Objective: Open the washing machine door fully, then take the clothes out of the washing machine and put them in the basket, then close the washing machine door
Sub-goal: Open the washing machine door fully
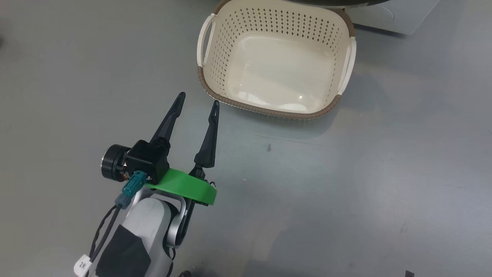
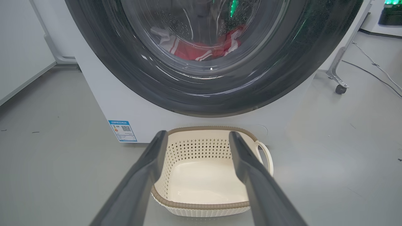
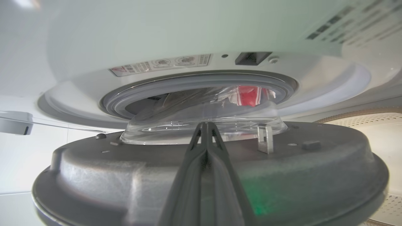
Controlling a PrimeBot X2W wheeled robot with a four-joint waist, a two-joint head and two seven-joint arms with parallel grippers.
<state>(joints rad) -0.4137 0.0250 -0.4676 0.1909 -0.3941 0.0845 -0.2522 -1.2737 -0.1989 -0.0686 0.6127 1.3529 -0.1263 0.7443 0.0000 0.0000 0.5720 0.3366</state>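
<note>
A robotics lab or test room is suggested by what is seen. A bare, smooth grey floor [image 1: 365,173] is laid throughout, scuffed and speckled in places. The white washing machine [image 2: 150,116] is set free-standing on it, as a test fixture would be. Beside the machine, a pale metal frame leg [image 2: 342,51] ending in a small castor [image 2: 340,89] is seen, and loose cables [image 2: 373,74] are trailed across the floor. Plain white wall panels [image 2: 19,47] are fitted to one side, and a dark device [image 2: 391,12] lit green is placed at the far edge.
</note>
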